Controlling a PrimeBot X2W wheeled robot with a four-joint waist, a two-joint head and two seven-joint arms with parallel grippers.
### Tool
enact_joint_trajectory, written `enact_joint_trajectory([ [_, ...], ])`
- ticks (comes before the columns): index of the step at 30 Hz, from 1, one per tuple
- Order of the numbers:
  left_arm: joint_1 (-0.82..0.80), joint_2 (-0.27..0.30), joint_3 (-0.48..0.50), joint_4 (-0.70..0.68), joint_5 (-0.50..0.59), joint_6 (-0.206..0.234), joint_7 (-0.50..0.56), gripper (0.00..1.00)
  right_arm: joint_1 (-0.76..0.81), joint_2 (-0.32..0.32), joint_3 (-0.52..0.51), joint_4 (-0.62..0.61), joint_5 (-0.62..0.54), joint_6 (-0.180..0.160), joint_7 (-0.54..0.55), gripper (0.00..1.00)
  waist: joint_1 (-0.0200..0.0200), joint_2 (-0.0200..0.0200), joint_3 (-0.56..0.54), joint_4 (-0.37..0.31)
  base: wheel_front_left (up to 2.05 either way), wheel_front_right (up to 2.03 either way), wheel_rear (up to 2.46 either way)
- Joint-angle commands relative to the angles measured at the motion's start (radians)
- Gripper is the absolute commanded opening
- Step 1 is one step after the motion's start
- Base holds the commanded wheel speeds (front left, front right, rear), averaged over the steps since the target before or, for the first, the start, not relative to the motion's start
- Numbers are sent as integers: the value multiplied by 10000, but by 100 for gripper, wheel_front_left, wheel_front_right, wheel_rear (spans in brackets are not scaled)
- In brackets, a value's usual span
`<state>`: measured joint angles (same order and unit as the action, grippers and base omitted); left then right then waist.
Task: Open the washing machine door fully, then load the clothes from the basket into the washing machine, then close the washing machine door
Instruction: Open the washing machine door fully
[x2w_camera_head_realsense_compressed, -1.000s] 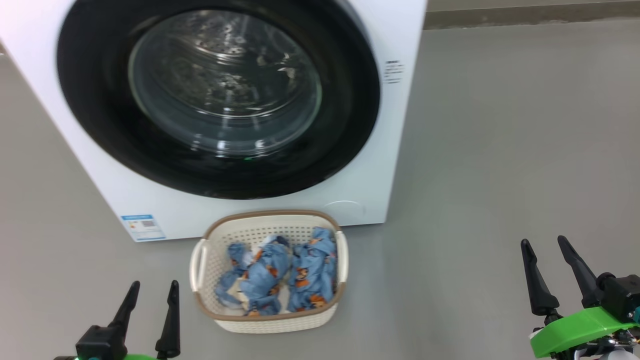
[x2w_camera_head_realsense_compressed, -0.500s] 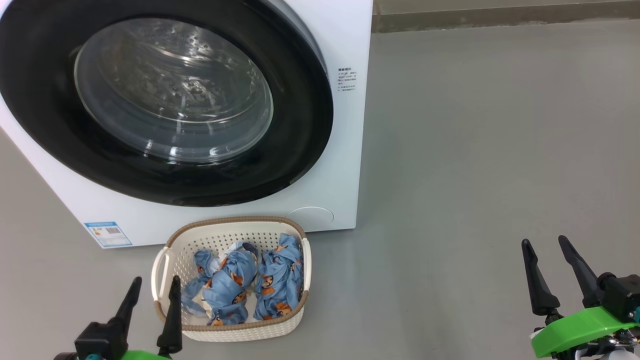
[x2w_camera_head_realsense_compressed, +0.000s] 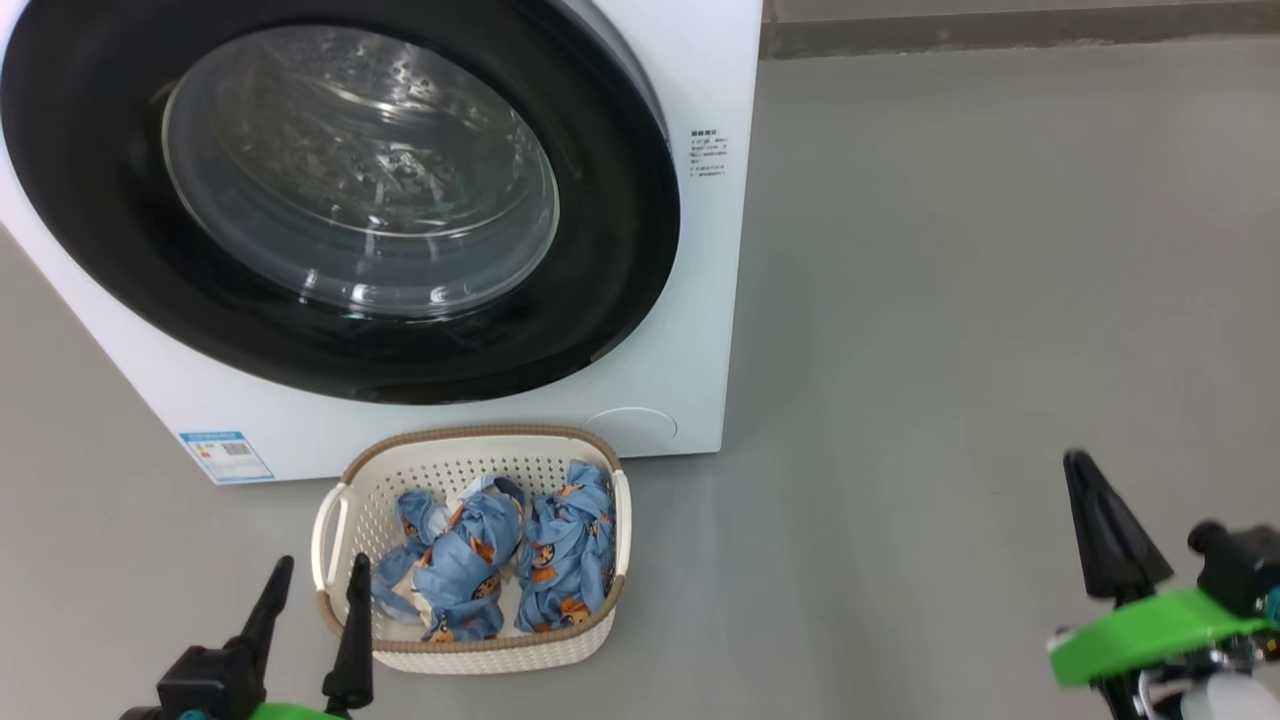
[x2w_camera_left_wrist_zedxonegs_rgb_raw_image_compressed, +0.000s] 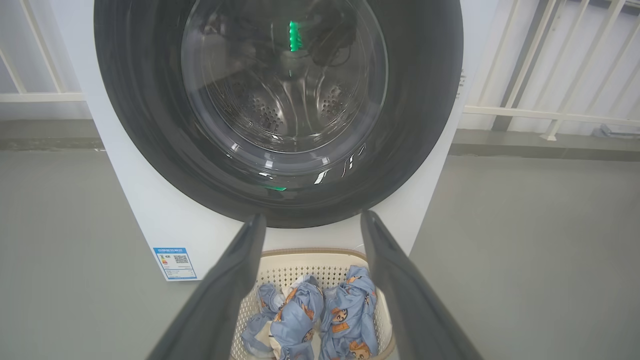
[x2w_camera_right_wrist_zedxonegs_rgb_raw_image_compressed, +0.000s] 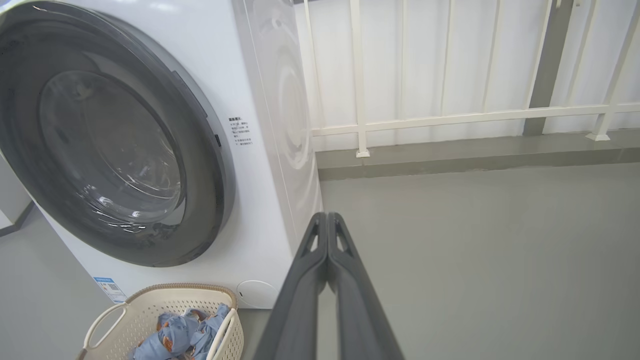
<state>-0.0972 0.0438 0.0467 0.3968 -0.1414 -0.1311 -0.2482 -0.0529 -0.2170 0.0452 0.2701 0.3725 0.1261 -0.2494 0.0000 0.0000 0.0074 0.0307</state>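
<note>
Nothing on the task is done yet. You have the washing machine door (x2w_camera_head_realsense_compressed: 340, 200) slightly ajar, black rim standing off the washing machine (x2w_camera_head_realsense_compressed: 700, 330) at the right edge, with the steel drum showing behind the glass. No cloth shows through the glass.

All the clothes (x2w_camera_head_realsense_compressed: 500, 560) sit in the basket (x2w_camera_head_realsense_compressed: 470, 435): blue printed bundles with a bit of white among them. The basket stands on the grey floor (x2w_camera_head_realsense_compressed: 950, 300) just in front of the machine's lower edge, below the door, near the blue label sticker (x2w_camera_head_realsense_compressed: 225, 455).

Your left gripper (x2w_camera_head_realsense_compressed: 322, 562) hangs low just beside the basket's left handle, fingers spread wide, holding nothing. In its wrist view it looks at the door with the basket between the fingers. Your right gripper (x2w_camera_right_wrist_zedxonegs_rgb_raw_image_compressed: 327, 216) is well off to the right over bare floor, fingers pressed together tip to tip, nothing between them.

Left to do, by my read: all three steps, namely open the door fully, move every piece from the basket to the drum, then close the door. Door first, since the basket is no use until then.
</note>
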Motion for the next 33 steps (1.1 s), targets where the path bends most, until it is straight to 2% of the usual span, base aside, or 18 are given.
enact_joint_trajectory([
  [1,-113,79,228,-220,-125,15,-136,100,-654,-124,248,-271,355,46,-124,0,0,0,60,32,0,0,0],
  [8,-321,68,-245,-279,-543,139,-136,100,-2019,-68,82,-557,2395,46,-124,0,0,0,578,317,0,0,0],
  [14,-651,66,-818,-362,-932,380,-136,100,-3192,-301,153,-70,4851,46,-124,0,0,0,1069,759,0,0,0],
  [15,-651,66,-818,-362,-932,380,-136,100,-3192,-301,153,-70,4851,46,-124,0,0,0,1069,759,0,0,0],
  [22,-1001,65,-1419,-544,-1324,631,-136,100,-4587,-1264,1006,578,8165,46,-95,0,0,0,1681,1358,0,0,0],
  [28,-1317,65,-1870,-735,-1664,838,-136,100,-5686,-2266,2040,565,9838,46,505,0,0,0,2267,1872,0,0,0],
  [33,-1520,65,-2231,-917,-1917,982,-136,100,-6438,-2801,2629,287,10903,46,1396,0,0,0,2705,2203,0,0,0],
])
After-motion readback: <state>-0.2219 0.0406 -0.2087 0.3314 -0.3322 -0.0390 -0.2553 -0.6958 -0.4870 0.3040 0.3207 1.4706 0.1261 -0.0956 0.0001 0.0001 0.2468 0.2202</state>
